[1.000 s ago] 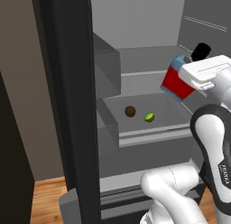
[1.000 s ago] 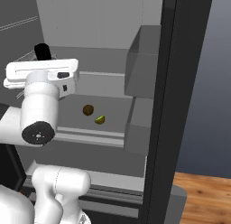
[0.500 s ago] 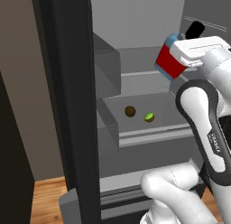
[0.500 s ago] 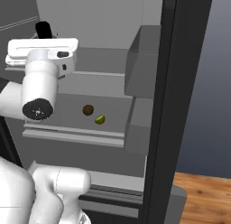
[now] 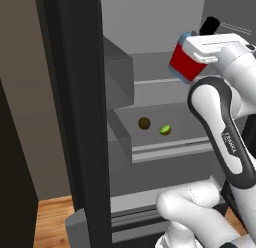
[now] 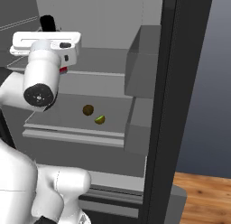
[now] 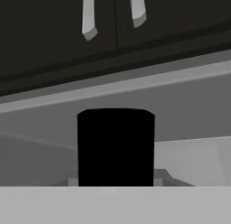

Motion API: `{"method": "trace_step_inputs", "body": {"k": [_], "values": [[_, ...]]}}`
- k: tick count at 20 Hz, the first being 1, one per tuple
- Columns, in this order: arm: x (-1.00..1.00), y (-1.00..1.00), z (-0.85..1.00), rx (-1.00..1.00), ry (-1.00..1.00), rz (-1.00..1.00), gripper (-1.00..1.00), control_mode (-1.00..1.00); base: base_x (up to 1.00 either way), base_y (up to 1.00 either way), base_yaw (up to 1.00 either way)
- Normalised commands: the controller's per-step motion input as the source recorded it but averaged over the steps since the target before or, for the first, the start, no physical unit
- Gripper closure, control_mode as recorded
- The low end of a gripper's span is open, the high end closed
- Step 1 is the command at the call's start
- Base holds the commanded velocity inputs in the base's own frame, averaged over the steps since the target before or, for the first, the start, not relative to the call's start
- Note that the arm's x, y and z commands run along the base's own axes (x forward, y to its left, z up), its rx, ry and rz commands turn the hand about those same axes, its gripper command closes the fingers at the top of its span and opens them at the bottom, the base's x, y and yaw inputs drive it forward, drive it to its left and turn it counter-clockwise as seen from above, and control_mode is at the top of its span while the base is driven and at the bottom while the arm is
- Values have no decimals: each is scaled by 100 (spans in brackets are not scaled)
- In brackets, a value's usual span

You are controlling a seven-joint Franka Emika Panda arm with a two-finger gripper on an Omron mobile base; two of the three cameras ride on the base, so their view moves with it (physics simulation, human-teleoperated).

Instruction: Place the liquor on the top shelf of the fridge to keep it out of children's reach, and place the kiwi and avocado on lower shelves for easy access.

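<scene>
My gripper [image 5: 201,48] is shut on the liquor [image 5: 184,65], a red bottle with a light blue shoulder and a black cap [image 5: 209,25], held tilted in the air at the right of the open fridge [image 5: 150,22]. The bottle hangs a little above the thin flat top shelf [image 5: 150,82]. In the hand view the black cap [image 7: 115,146] rises at the bottom middle and hides the fingertips. The brown kiwi [image 5: 144,123] and the yellow-green avocado [image 5: 165,129] lie side by side on the lower shelf [image 5: 170,149] behind its raised lip. In the right base view the kiwi [image 6: 88,110] and avocado [image 6: 99,119] show too.
The black fridge door [image 5: 75,117] stands open on the left, with grey door bins [image 5: 118,77] jutting toward the shelves. My own white forearm [image 5: 220,122] crosses in front of the fridge's right side. Wood floor [image 6: 203,196] lies beside the fridge.
The arm has lifted the liquor upward and slightly inward, from level with the top shelf to above it. Kiwi and avocado have stayed put.
</scene>
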Motion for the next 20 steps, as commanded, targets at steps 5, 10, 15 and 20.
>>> {"method": "trace_step_inputs", "body": {"k": [5, 10, 15, 20], "values": [[35, 0, -10, -3, 5, 0, 100, -100, 0, 0, 0], [33, 0, -22, -17, 15, 0, 100, -100, 0, 0, 0], [36, 0, -6, -16, 16, -1, 100, -100, 0, 0, 0], [38, 0, 0, -6, 9, -2, 100, -100, 0, 0, 0]]}}
